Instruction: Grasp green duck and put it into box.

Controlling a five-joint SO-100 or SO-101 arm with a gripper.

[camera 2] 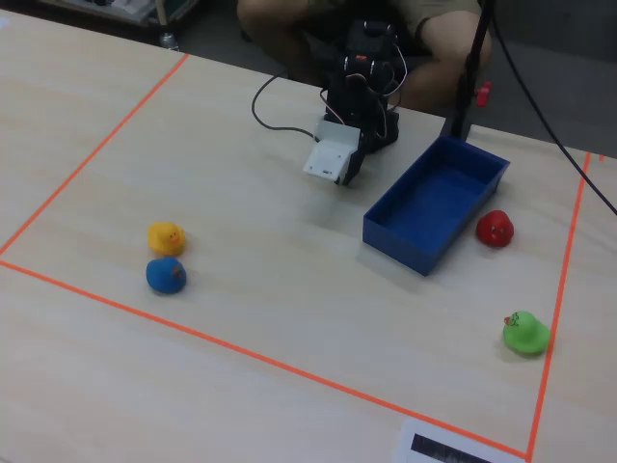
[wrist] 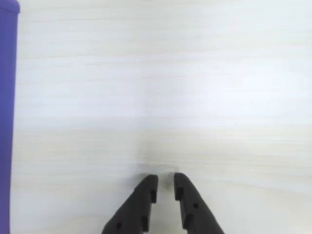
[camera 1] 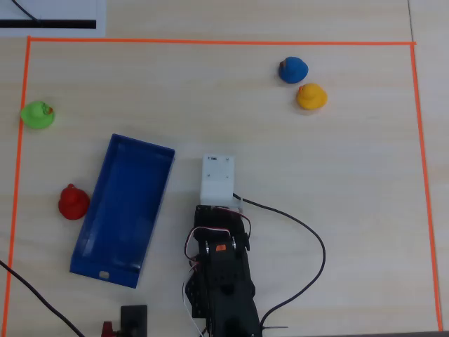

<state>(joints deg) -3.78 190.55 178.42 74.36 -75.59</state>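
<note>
**Ducks spread around the blue box, arm folded beside it**

Ducks and arm are placed below against one landmark, the blue box (camera 1: 123, 210), going left to right across the overhead view.

Farthest left is the green duck (camera 1: 37, 114), well apart from the box, up and to the left of its upper-left corner and right by the orange tape line (camera 1: 19, 175) on that side. The red duck (camera 1: 73, 202) sits just beside the box's left long wall, about halfway along it, not touching. The box itself lies tilted on the pale wooden table (camera 1: 316, 175), its long axis leaning from lower left to upper right, and its inside shows only blue floor.

Just right of the box is the arm (camera 1: 221, 274), folded low, with a white block (camera 1: 217, 177) at its front end level with the box's upper half. A black cable (camera 1: 309, 242) loops off to the right of it. Well away from the box, toward the upper right, the blue duck (camera 1: 292, 69) and the yellow duck (camera 1: 311, 97) sit close together, the blue one above and slightly left.

In the wrist view the gripper (wrist: 165, 184) points at bare table, its two black fingertips nearly together with a thin gap and nothing between them; a strip of the box's wall fills the left edge.
</note>
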